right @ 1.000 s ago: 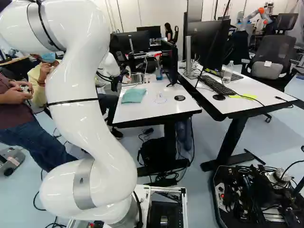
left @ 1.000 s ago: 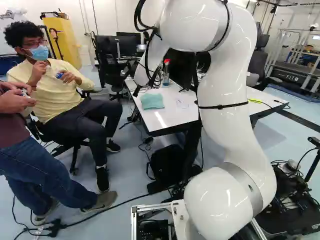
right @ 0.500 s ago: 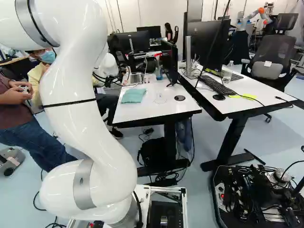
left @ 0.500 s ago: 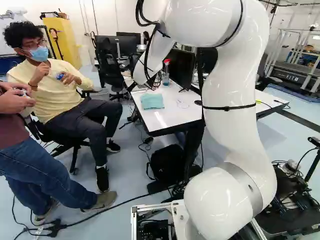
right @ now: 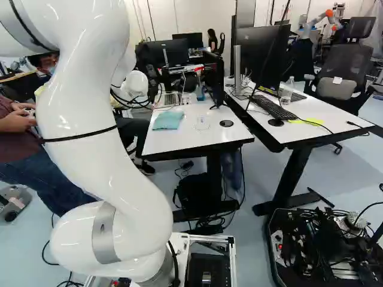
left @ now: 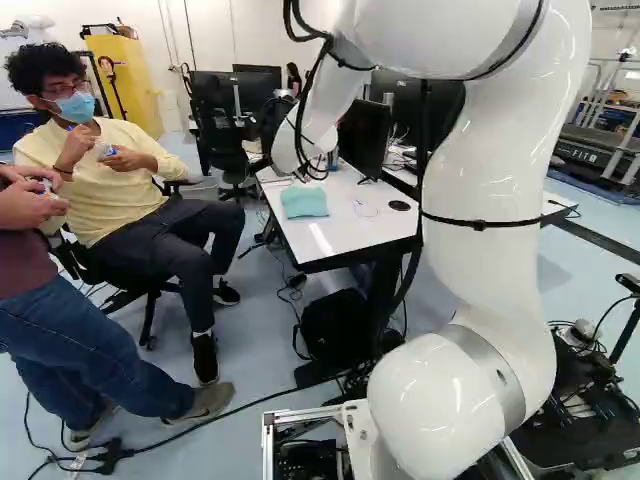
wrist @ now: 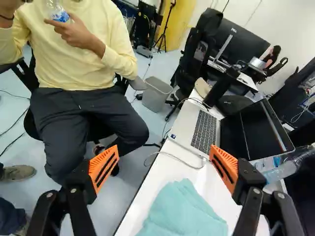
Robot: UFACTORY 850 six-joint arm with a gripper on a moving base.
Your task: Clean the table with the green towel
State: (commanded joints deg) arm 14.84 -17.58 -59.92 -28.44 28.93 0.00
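Note:
The towel, light blue-green, lies bunched on the white table (right: 197, 134): the towel (left: 304, 202) is near the table's left edge in the left base view. In the wrist view the towel (wrist: 182, 211) lies beneath and between the gripper's fingers, apart from them. There the gripper (wrist: 164, 167) stands wide open with nothing held, its orange pads far apart. The base views do not show its fingers clearly; the arm's wrist covers that spot, above the table's far-left part.
An open laptop (wrist: 206, 130) and a clear bottle (wrist: 288, 169) stand on the table ahead of the gripper. A seated person (wrist: 81, 54) is close beside the table. Monitors (left: 365, 138) stand along its other side. Another robot (right: 320, 23) is far back.
The arm's upper part has swung right in the left base view and left in the right base view. Its wrist has shifted slightly right in the left base view. The towel and base have stayed put.

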